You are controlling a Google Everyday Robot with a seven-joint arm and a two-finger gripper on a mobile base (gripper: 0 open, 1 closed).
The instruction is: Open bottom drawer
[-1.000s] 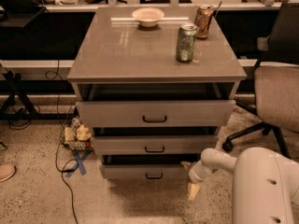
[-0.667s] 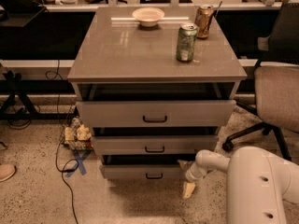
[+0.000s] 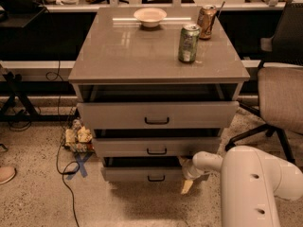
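The grey cabinet (image 3: 158,56) has three drawers, each pulled out a little. The bottom drawer (image 3: 137,173) is the lowest, with a short grey front and a small black handle (image 3: 156,178); a dark gap shows above its front. My gripper (image 3: 186,184) is low by the floor at the right end of the bottom drawer's front, right of the handle. Its white wrist (image 3: 204,162) reaches in from the large white arm (image 3: 255,188) at the bottom right. Whether it touches the drawer front cannot be told.
On the cabinet top stand a green can (image 3: 188,42), a brown can (image 3: 207,21) and a white bowl (image 3: 150,16). An office chair (image 3: 280,96) stands close on the right. Cables (image 3: 64,169), blue floor tape and crumpled litter (image 3: 78,137) lie at the left.
My gripper has moved a little left, closer to the right end of the bottom drawer's front, and the arm fills more of the lower right. The drawers look unchanged.
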